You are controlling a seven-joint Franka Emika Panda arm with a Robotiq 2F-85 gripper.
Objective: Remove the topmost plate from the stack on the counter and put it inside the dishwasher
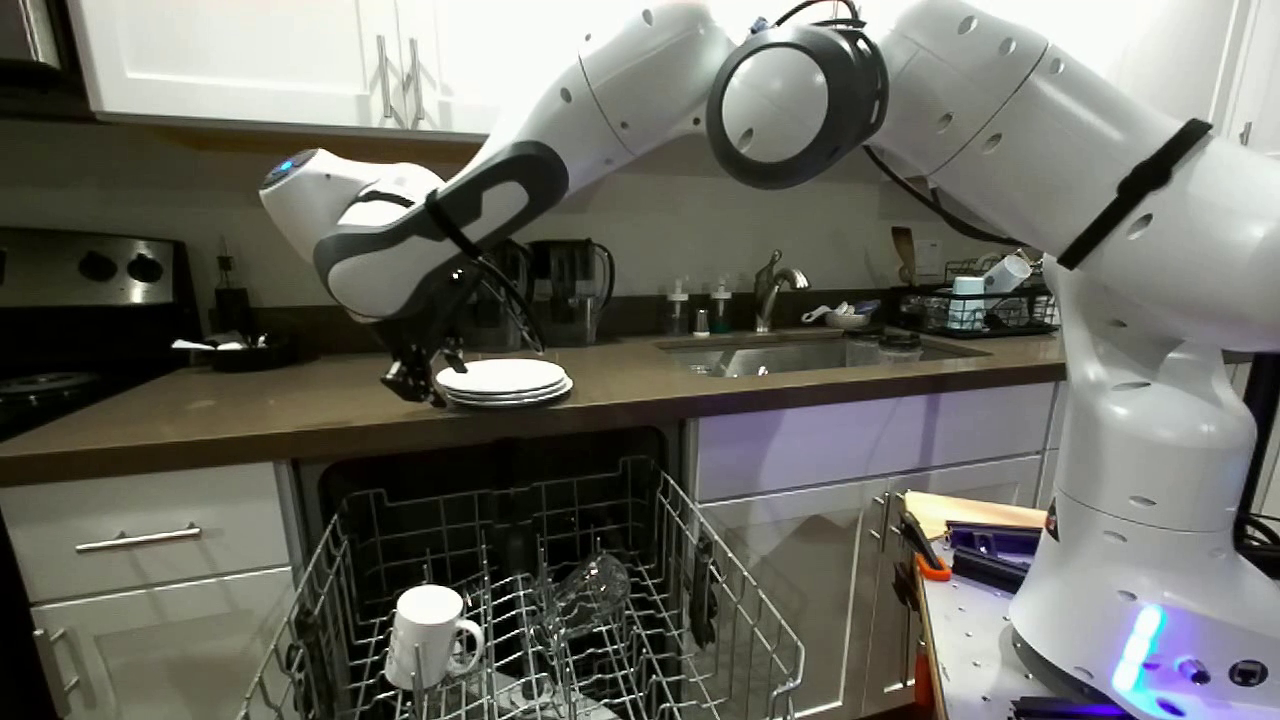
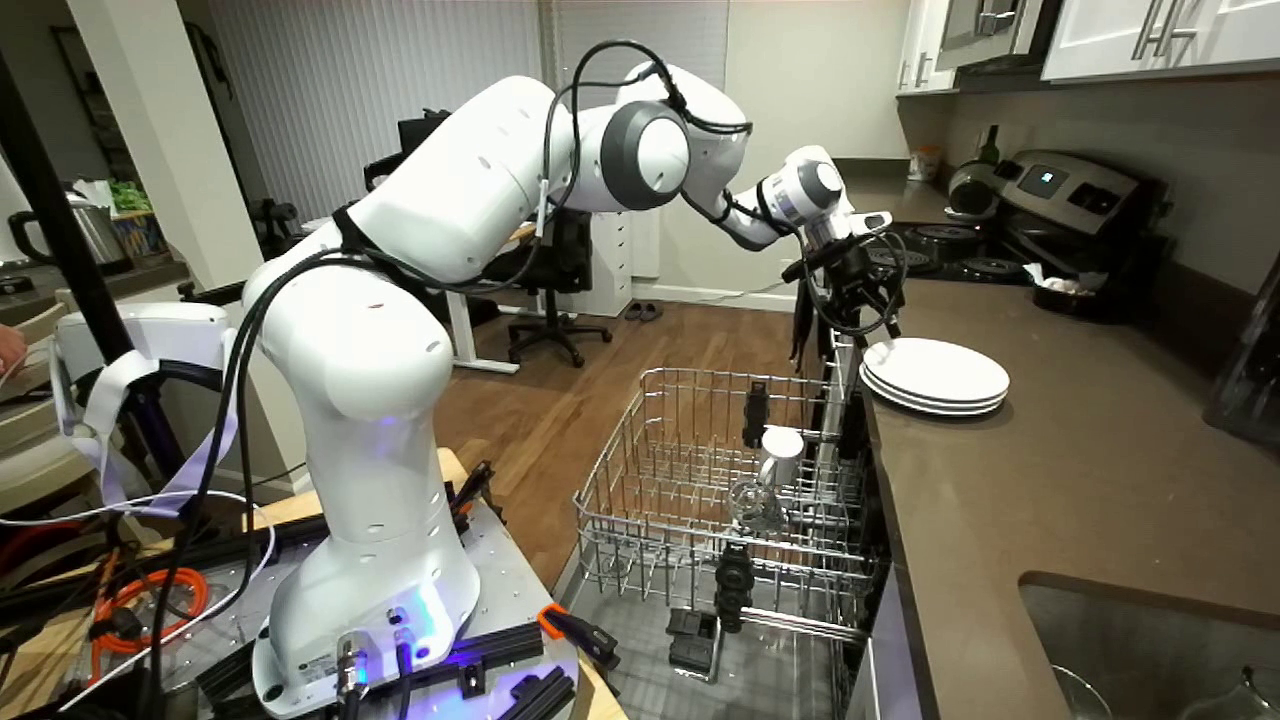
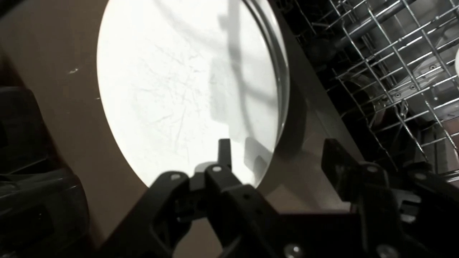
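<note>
The black gripper, its two fingers spread apart, is angled down at the rim of the topmost plate on the brown counter; in the wrist view, one fingertip shows against the white of the plate — the other out past its edge, toward the dishwasher; whether either touches the plate cannot be told. The plate lies flat and face up atop the stack; being round, it points no particular way, though its foreshortened outline runs long from top to bottom in the wrist view and from side to side in both exterior views; the rims of plates below peek out along the dishwasher side. The stack sits near the counter's front edge, above the dishwasher, whose wire rack stands out in front — a white mug and a clear glass, the glass lying aslant, are near each other inside; farther along the counter are a sink, a faucet and a black dish rack, with a stove at the opposite end; the white arm arches across from a base near the wire rack.
</note>
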